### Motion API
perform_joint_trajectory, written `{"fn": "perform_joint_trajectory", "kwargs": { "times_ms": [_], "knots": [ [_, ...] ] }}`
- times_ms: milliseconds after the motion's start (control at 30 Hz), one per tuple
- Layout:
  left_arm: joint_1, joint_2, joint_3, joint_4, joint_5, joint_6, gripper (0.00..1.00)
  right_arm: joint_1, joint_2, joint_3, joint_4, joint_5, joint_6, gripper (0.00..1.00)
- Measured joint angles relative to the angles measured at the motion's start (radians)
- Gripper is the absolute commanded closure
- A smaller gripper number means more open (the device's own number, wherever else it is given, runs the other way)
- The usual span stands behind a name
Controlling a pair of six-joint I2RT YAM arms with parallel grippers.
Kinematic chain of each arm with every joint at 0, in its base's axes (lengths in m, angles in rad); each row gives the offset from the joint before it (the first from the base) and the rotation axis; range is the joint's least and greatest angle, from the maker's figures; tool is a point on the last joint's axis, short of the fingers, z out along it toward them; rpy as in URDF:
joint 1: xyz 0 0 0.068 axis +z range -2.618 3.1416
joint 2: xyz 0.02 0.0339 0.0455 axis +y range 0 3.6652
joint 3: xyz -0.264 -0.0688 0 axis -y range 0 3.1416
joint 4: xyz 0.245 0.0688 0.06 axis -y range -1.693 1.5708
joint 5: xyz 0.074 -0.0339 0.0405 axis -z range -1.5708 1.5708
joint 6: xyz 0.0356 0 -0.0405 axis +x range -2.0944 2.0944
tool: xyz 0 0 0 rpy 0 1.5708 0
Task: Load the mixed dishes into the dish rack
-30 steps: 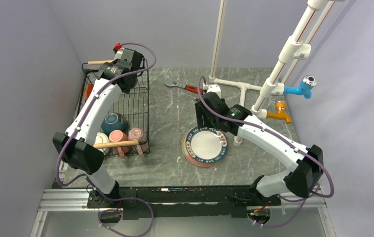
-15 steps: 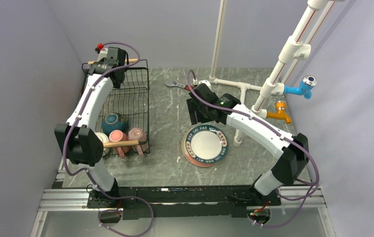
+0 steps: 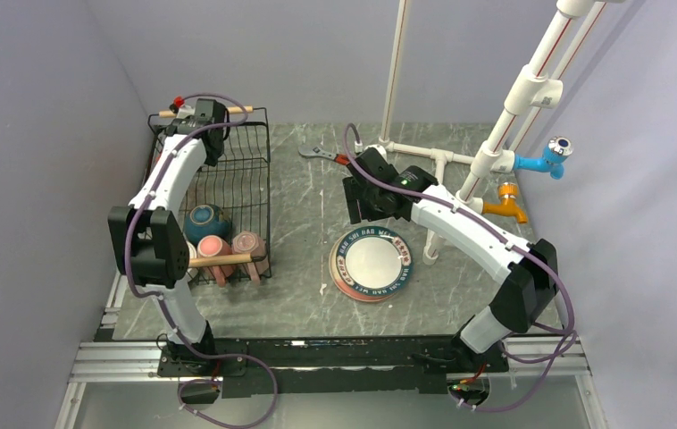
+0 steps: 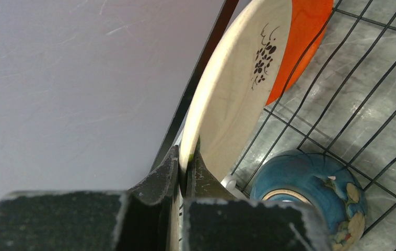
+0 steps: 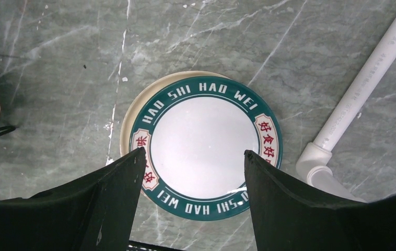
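jaws on the left gripper (image 4: 185, 154) are pressing together, clamping the rim of a cream plate (image 4: 237, 94) that is standing on edge inside the dish rack (image 3: 246, 192). orange-red plate (image 4: 305, 42) is showing just past it, and a teal bowl (image 4: 311, 193) is sitting below and right of the fingers on the rack floor. right gripper (image 5: 195, 154) is gaping wide, holding nothing and hovering straight above the lettered-rim plate (image 5: 206, 89), which is lying flat on the grey-green marble table (image 5: 55, 63). plain grey walls (image 3: 31, 134) are boxing in the table. left arm is stretching far out to the rack's far left corner. right arm is bending at the elbow and reaching over mid-table, wrist pointing down.
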Motion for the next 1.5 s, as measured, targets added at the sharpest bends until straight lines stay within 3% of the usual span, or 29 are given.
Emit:
{"fn": "perform_joint_trajectory", "kwargs": {
  "times_ms": [600,900,1367,1500],
  "knots": [
    [0.026,0.164,0.042,0.003,0.084,0.001,1.00,-0.021,0.000,0.000,0.000,-0.025,0.000,0.29],
    [0.035,0.196,0.054,0.010,0.088,0.005,0.86,-0.029,0.000,0.000,0.000,-0.032,0.000,0.29],
    [0.047,0.229,0.086,0.014,0.100,0.013,0.52,-0.040,0.000,-0.002,0.002,-0.051,0.000,0.29],
    [0.047,0.229,0.088,0.013,0.103,0.012,0.49,-0.043,0.000,-0.009,0.004,-0.055,0.000,0.29]
  ]
}}
